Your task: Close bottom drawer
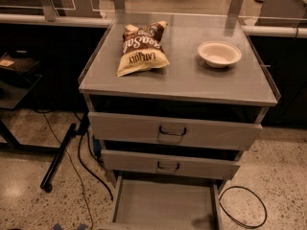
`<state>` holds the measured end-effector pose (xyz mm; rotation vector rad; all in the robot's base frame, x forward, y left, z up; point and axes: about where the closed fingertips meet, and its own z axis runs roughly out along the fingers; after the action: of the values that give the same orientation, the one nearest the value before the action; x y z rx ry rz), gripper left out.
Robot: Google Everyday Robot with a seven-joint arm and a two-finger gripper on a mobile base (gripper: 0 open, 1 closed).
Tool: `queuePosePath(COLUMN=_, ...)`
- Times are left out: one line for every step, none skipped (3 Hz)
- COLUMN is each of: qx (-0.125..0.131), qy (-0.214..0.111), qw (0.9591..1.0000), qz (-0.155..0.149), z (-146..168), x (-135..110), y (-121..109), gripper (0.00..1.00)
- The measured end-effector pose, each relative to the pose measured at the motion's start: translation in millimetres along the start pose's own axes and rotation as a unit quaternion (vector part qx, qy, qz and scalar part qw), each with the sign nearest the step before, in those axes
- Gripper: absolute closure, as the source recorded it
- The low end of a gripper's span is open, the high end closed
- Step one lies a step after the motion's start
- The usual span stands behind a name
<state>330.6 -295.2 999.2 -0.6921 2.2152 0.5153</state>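
The bottom drawer [163,205] of the grey cabinet is pulled far out toward me, its shallow grey tray open and empty. Its front panel and handle are below the frame's lower edge. Above it sit the middle drawer [168,165] and the top drawer [172,131], both closed, each with a dark loop handle. The gripper is not in view.
On the cabinet top [216,83] lie a brown and yellow chip bag [141,47] and a white bowl [219,53]. Black cables [247,210] lie on the speckled floor at right and left. A dark stand leg [57,159] slants at left.
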Motion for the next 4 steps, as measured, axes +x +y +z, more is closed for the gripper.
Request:
queuePosePath(qx=0.000, qy=0.000, qw=1.0000, qz=0.000, z=0.0, x=0.0, y=0.0, gripper=0.00)
queuePosePath(qx=0.000, qy=0.000, qw=1.0000, qz=0.000, z=0.0, x=0.0, y=0.0, gripper=0.14)
queuePosePath(qx=0.000, qy=0.000, qw=1.0000, qz=0.000, z=0.0, x=0.0, y=0.0, gripper=0.38)
queuePosePath(qx=0.000, qy=0.000, qw=1.0000, qz=0.000, z=0.1, x=-0.1, y=0.1, gripper=0.69)
